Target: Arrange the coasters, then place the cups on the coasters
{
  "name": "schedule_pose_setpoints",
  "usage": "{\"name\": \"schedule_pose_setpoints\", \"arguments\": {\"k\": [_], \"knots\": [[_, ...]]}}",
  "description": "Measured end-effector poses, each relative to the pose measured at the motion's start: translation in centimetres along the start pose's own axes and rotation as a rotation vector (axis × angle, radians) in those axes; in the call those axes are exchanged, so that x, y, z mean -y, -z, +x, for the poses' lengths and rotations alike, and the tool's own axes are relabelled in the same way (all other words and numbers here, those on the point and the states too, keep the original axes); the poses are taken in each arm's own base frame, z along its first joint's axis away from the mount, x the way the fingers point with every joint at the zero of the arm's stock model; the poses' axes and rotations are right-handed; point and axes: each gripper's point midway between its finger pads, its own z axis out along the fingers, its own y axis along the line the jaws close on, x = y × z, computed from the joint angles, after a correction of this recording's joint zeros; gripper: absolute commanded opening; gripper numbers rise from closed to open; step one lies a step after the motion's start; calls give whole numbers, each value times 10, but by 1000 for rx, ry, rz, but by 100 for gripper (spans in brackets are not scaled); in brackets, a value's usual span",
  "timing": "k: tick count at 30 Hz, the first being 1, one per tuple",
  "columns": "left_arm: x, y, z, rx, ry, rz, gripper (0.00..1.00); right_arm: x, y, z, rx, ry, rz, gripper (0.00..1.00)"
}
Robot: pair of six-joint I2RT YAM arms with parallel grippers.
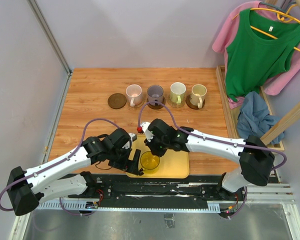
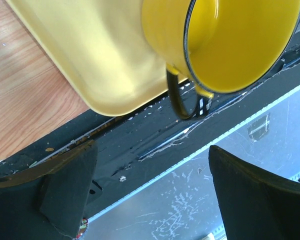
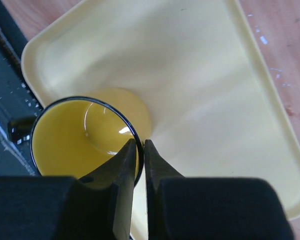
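- The wooden table (image 1: 90,100) fills the top view, with both arm bases at its 6 o'clock edge.
- A green top (image 1: 257,50) hangs on a yellow hanger off the table's 2 o'clock corner, over pink cloth.
- The yellow tray (image 1: 176,167) lies at the table's 6 o'clock edge, between the two arms.
- The right gripper (image 1: 149,152) reaches onto the tray from about 2 o'clock. In its wrist view the fingers (image 3: 122,175) are drawn almost together, with only a thin slit between them. They pinch the wall of the yellow mug (image 1: 150,161) at its rim, one inside and one outside.
- The left gripper (image 1: 135,162) sits just at 9 o'clock of that mug. Its fingers (image 2: 65,190) are spread wide and hold nothing.
- The yellow mug stands upright on the tray's 9 o'clock end, near the 6 o'clock rim. Its dark handle (image 2: 182,100) points towards the left gripper.
- Four more mugs stand in a row towards 12 o'clock: the pink mug (image 1: 134,94), the purple-grey mug (image 1: 155,93), the green-white mug (image 1: 177,92) and the cream mug (image 1: 198,93).
- A dark disc shows under the purple-grey mug and another under the cream mug. I cannot tell what lies under the other two.
- One bare dark coaster (image 1: 117,101) lies at the row's 9 o'clock end, just beside the pink mug.
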Motion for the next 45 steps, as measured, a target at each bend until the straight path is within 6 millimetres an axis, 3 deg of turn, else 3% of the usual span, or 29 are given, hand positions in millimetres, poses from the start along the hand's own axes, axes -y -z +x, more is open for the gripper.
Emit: {"name": "schedule_pose_setpoints", "arguments": {"k": [5,12,18,20,22,24,29,33,38,42,45], "knots": [[0,-1,-4,23,-5,3,96,15,-2,-7,6,2,86,12],[8,7,-29,168,-40,33,96,31,-6,-18,14,-19,147,12],[6,3,-44,234,-60,17,96,47,-6,-22,26,-51,192,15],[4,0,-47,242,-69,7,96,52,-6,-23,28,-62,201,26],[3,-3,-49,242,-76,-3,96,57,-4,-26,35,-75,211,47],[2,-7,-52,242,-87,-14,95,63,-3,-30,47,-76,223,58],[-3,-17,-56,221,-121,-48,93,66,4,-36,74,-69,241,70],[4,-20,-69,238,-150,-41,90,71,28,-41,120,-65,276,73],[7,-28,-77,233,-180,-45,82,97,85,-57,284,-132,369,74],[4,-39,-75,200,-194,-66,79,119,125,-54,388,-209,446,74],[2,-48,-69,163,-210,-89,78,127,144,-47,439,-244,482,75]]}}
